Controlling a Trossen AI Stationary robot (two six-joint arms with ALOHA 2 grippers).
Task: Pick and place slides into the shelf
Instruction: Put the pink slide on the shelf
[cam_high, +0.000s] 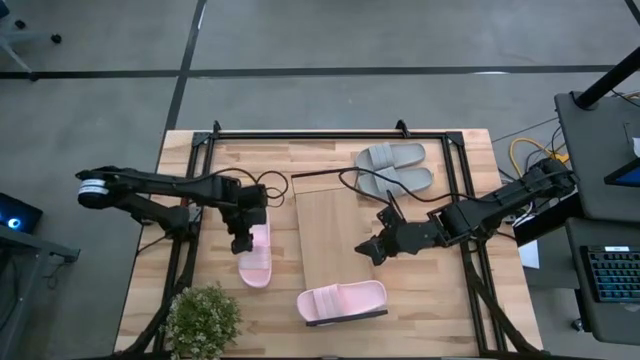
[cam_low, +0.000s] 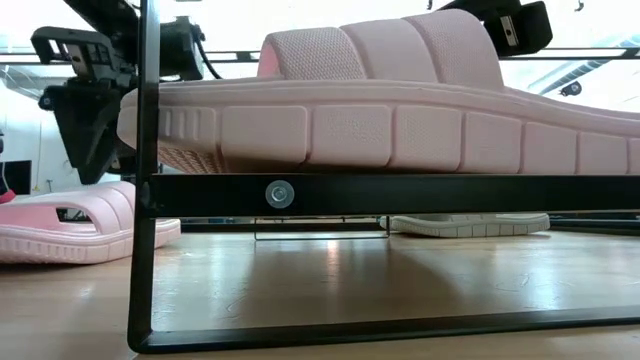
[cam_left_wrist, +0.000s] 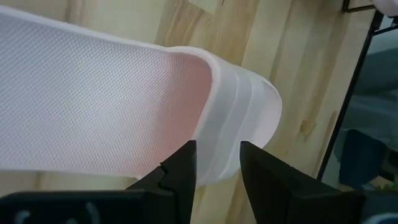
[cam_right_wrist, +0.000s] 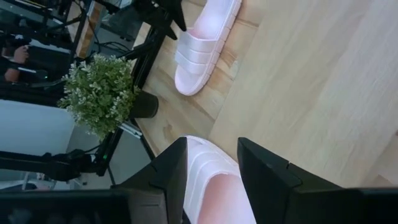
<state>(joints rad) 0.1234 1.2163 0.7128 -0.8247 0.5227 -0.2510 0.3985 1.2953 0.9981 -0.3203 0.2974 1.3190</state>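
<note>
One pale pink slide (cam_high: 343, 301) lies across the near end of the shelf board (cam_high: 330, 225); it fills the low view (cam_low: 400, 110) above the shelf's black wire frame (cam_low: 300, 193). The other pink slide (cam_high: 257, 262) lies flat on the tabletop left of the shelf, also seen in the low view (cam_low: 70, 230). My left gripper (cam_high: 243, 242) is above its far left edge, part open. My right gripper (cam_high: 366, 250) hovers open and empty over the shelf, just beyond the first slide (cam_right_wrist: 214, 199). The grey pair (cam_high: 395, 165) lies by the shelf's far end. My left gripper (cam_left_wrist: 217, 165) has the pink slide below its two fingers, with nothing between them. The fingers come from above, pointing down. The slide's sole lies on the tabletop.
A small potted plant (cam_high: 203, 320) stands at the table's near left corner, close to the left slide. Black rails (cam_high: 330, 133) frame the tabletop along its far edge and both sides. Bare board lies between the pink slide on the shelf and the grey pair.
</note>
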